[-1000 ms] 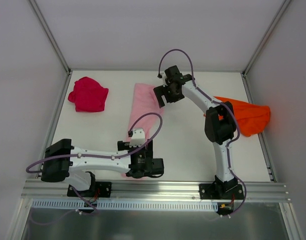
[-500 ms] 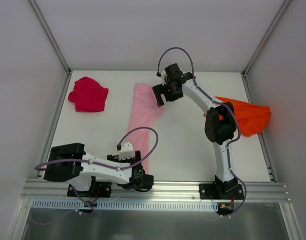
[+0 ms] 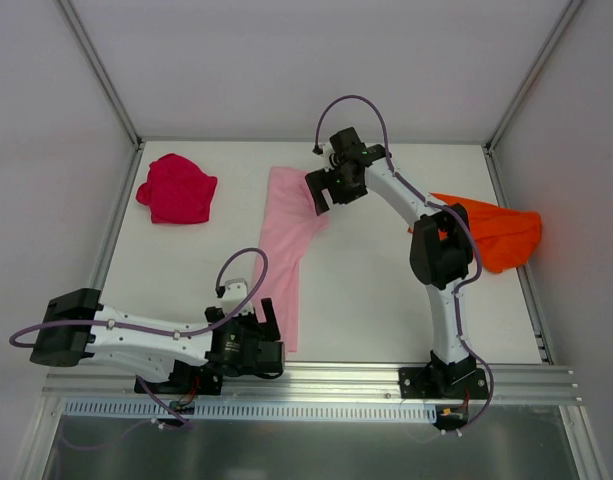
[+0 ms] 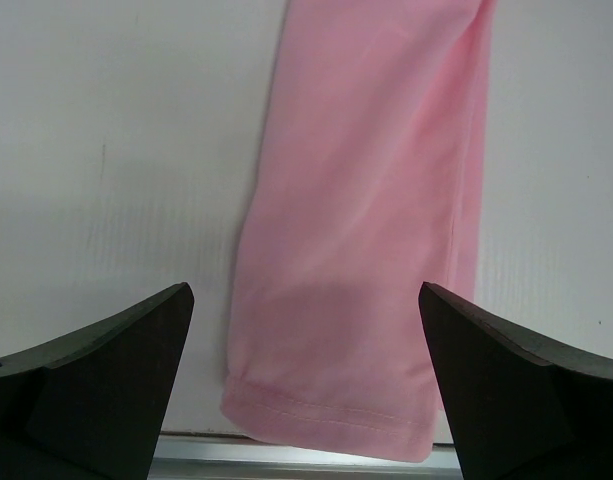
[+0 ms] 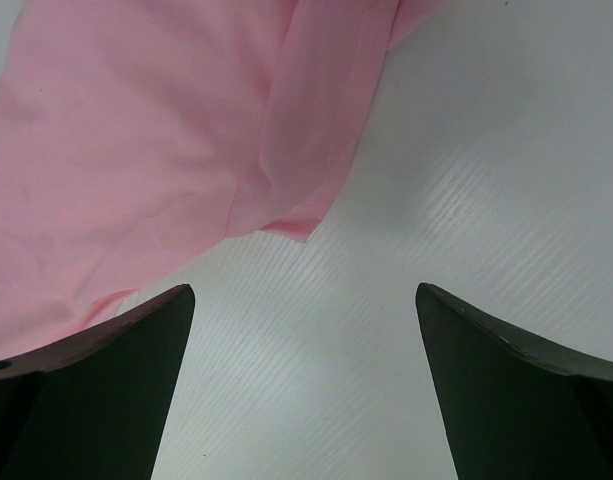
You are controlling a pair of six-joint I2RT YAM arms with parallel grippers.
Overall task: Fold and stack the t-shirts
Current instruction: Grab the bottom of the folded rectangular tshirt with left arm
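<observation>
white table (image 3: 376, 290); left gripper (image 4: 306, 292), right gripper (image 5: 304, 290) gape empty by pink t-shirt (image 3: 286, 240)

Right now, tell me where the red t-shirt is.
In the top view, the red t-shirt lies crumpled near the far-left corner of the table, apart from the long pink t-shirt to its right.

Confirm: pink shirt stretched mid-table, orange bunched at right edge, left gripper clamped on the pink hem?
Not clamped: the left wrist view shows the left gripper open, gripping nothing, by the pink shirt hem. The orange shirt is as stated.
</observation>
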